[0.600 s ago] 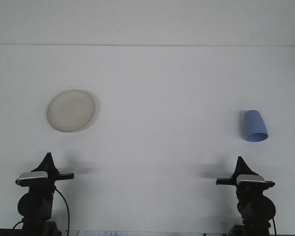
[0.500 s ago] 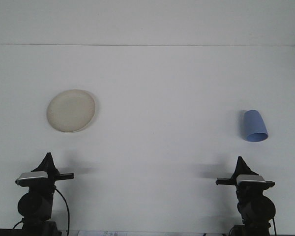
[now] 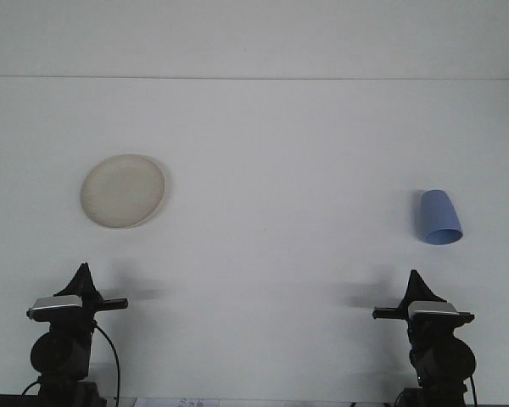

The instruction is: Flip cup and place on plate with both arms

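Black, both arms sit parked at the near edge of the white bench (image 3: 263,254); whether the left hand (image 3: 83,273) and right hand (image 3: 416,278) are spread or closed cannot be told. Beyond the right hand lies the blue cup (image 3: 439,217), seemingly tipped; farther left, well apart, rests the cream plate (image 3: 123,190), empty. A glancing touch could roll the cup away.
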